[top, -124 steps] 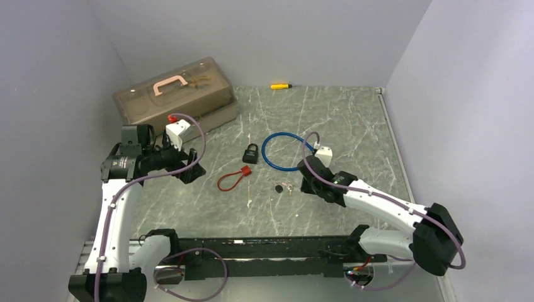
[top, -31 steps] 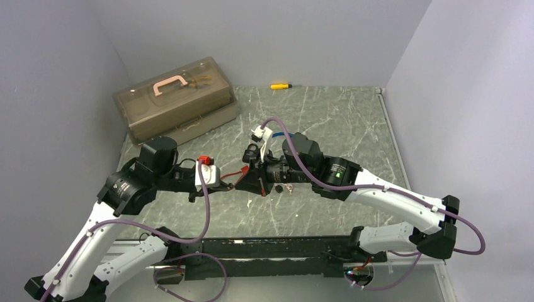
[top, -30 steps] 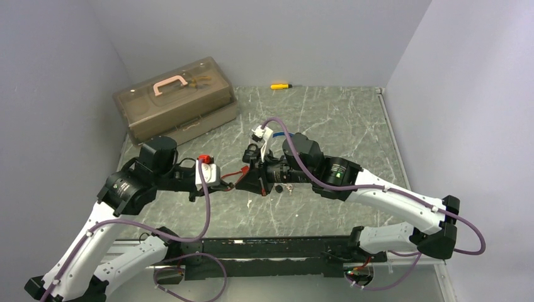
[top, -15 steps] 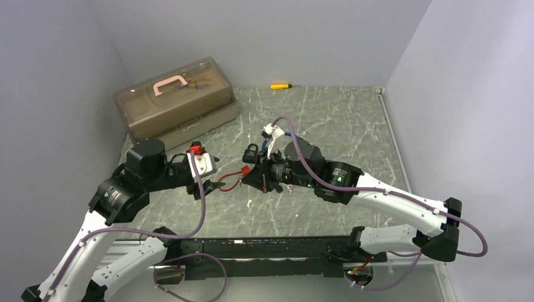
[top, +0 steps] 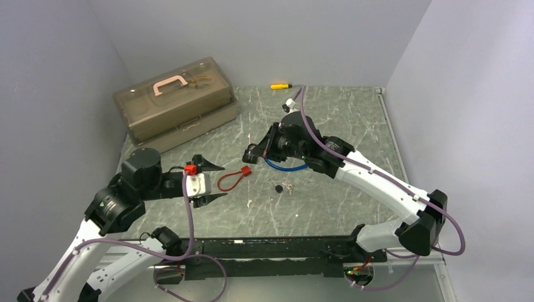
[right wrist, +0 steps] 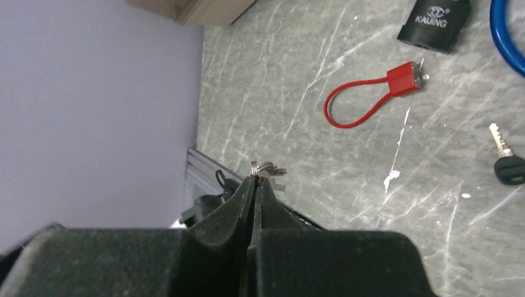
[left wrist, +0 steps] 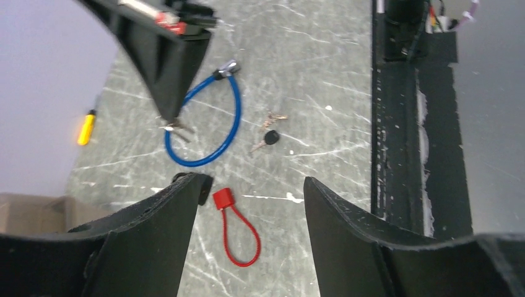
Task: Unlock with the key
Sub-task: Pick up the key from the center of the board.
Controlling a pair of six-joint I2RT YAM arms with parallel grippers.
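My right gripper (right wrist: 255,179) is shut on a small ring of keys (right wrist: 267,169), held above the table. In the top view it (top: 253,153) hovers by the black padlock (right wrist: 436,21). A red cable lock (top: 232,179) lies flat on the table with its red body (right wrist: 405,78) toward the padlock. My left gripper (top: 213,182) stands open just left of the red lock, which shows between the fingers (left wrist: 155,235) in the left wrist view, a little beyond the tips and untouched. A black-headed key (top: 279,187) lies loose on the table.
A blue cable loop (top: 284,166) lies under the right arm. A brown toolbox with a pink handle (top: 176,97) stands at the back left. A yellow screwdriver (top: 280,86) lies by the back wall. The black base rail (top: 264,255) runs along the near edge.
My left gripper has opened and drawn back to the left, leaving the red lock on the table. My right arm has risen and swung back toward the padlock, keys still pinched.
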